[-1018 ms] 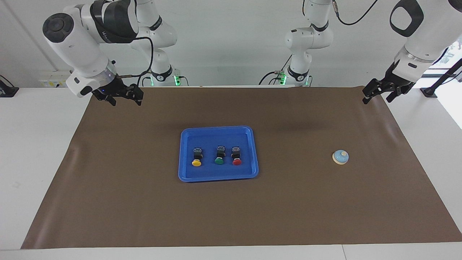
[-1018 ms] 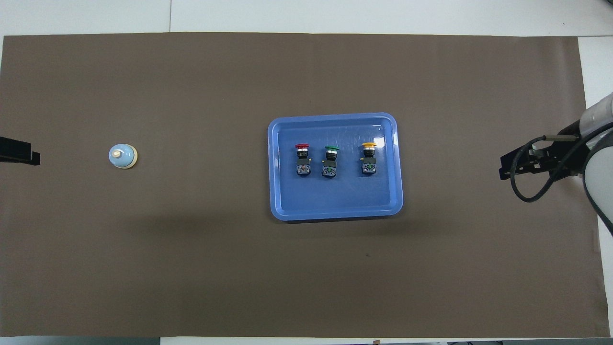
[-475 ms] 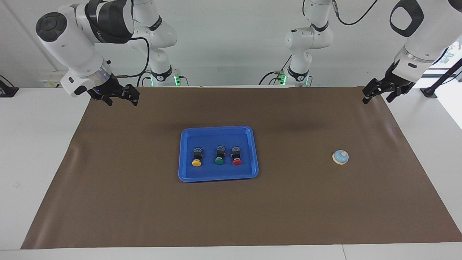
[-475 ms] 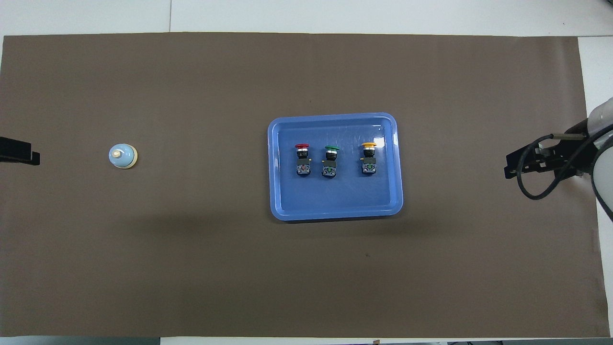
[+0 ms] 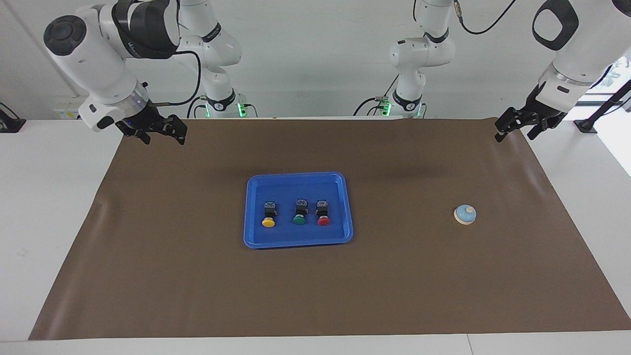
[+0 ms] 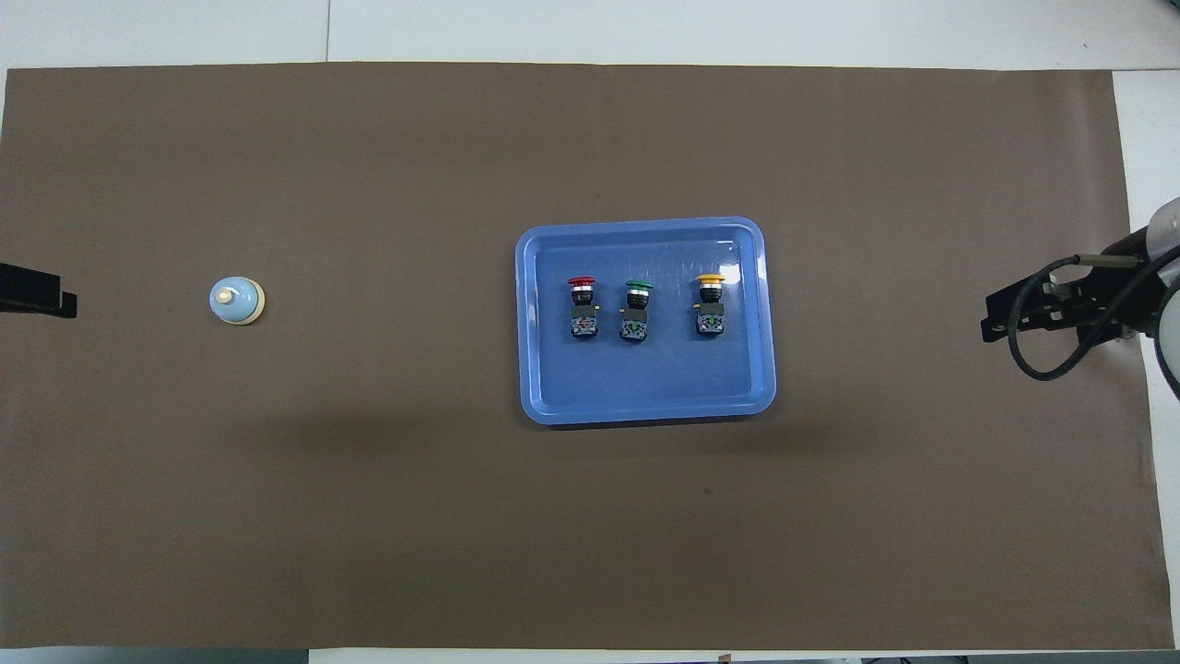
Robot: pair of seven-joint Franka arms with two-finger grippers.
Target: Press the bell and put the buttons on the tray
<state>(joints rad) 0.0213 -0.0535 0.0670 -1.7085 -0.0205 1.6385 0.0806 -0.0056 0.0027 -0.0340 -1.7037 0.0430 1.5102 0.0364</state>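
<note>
The blue tray [image 5: 297, 242] [image 6: 645, 383] lies mid-table. Three buttons lie in a row on it: yellow [image 5: 268, 217] [image 6: 710, 305], green [image 5: 299, 213] [image 6: 636, 311] and red [image 5: 323, 214] [image 6: 581, 307]. The light-blue bell [image 5: 465, 215] [image 6: 237, 302] stands alone on the mat toward the left arm's end. My right gripper [image 5: 165, 139] [image 6: 992, 318] hangs open and empty over the middle of the mat's edge at the right arm's end. My left gripper [image 5: 515, 135] [image 6: 55, 302] waits open and empty over the middle of the mat's edge at the left arm's end.
A brown mat [image 5: 197, 276] [image 6: 369, 516] covers most of the white table [image 5: 44, 197]. Both arm bases [image 5: 406, 101] stand at the table's edge nearest the robots. A black cable [image 6: 1042, 355] loops from the right wrist.
My right gripper has drawn back from the tray toward the right arm's end of the table. The left arm, bell, tray and buttons have not moved.
</note>
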